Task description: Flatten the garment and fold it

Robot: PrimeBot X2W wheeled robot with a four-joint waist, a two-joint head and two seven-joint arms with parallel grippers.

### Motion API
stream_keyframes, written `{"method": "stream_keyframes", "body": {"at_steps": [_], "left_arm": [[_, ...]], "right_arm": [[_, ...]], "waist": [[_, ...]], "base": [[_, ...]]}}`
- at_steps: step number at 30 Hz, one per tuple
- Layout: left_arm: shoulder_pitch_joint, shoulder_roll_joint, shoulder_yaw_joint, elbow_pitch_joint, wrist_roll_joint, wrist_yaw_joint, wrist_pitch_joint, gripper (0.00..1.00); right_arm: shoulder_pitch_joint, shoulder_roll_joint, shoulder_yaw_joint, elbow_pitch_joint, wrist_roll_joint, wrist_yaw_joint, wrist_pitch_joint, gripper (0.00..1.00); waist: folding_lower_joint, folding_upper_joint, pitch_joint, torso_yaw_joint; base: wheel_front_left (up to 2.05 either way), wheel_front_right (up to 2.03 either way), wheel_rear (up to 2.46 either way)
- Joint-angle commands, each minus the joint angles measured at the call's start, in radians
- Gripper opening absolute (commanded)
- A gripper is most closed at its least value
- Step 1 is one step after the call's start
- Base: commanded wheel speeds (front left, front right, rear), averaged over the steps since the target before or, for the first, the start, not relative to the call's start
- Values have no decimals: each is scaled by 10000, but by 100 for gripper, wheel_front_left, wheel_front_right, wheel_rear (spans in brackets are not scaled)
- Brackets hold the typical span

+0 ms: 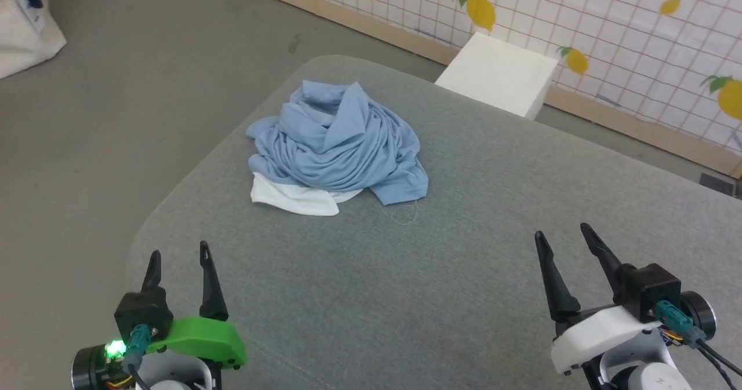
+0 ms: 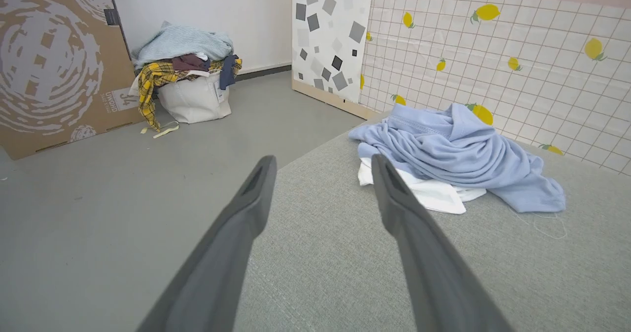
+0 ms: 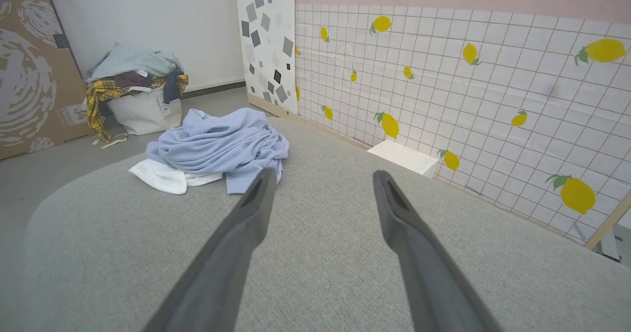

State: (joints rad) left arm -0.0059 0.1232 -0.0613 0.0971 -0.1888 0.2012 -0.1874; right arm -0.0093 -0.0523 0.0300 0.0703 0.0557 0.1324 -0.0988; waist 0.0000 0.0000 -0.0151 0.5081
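Lying bunched in soft folds, the garment tops grey woven tabletop

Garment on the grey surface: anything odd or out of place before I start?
The garment is a twisted heap, with its white section poking out underneath on the near side. A loose thread lies by its hem on the grey surface. Nothing else stands out.
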Motion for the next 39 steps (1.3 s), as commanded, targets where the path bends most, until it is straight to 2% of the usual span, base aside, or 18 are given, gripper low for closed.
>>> {"method": "stream_keyframes", "body": {"at_steps": [1, 19, 24, 30, 39], "left_arm": [[166, 61, -42, 63, -164, 108, -98, 100], [18, 227, -166, 278, -637, 443, -486, 100], [-690, 211, -195, 443, -1129, 185, -458, 100], [-2968, 282, -226, 1210, -1905, -257, 335, 100], [-6275, 327, 496, 2845, -3399, -625, 1973, 100]], "right_arm": [[-162, 14, 17, 48, 76, -13, -120, 100], [-279, 18, 116, 89, 136, -16, -248, 100], [-484, 19, 144, -110, -34, -16, -136, 100], [-1044, 20, 253, -516, -439, -17, 98, 100], [-1946, -109, 437, -1010, -857, -17, 308, 100]], "waist": [[0, 0, 2, 133], [0, 0, 193, 883], [0, 0, 727, 773], [0, 0, 2140, 80], [0, 0, 4392, -1760]], "base": [[0, 0, 0], [0, 0, 0], [0, 0, 0], [0, 0, 0], [0, 0, 0]]}}
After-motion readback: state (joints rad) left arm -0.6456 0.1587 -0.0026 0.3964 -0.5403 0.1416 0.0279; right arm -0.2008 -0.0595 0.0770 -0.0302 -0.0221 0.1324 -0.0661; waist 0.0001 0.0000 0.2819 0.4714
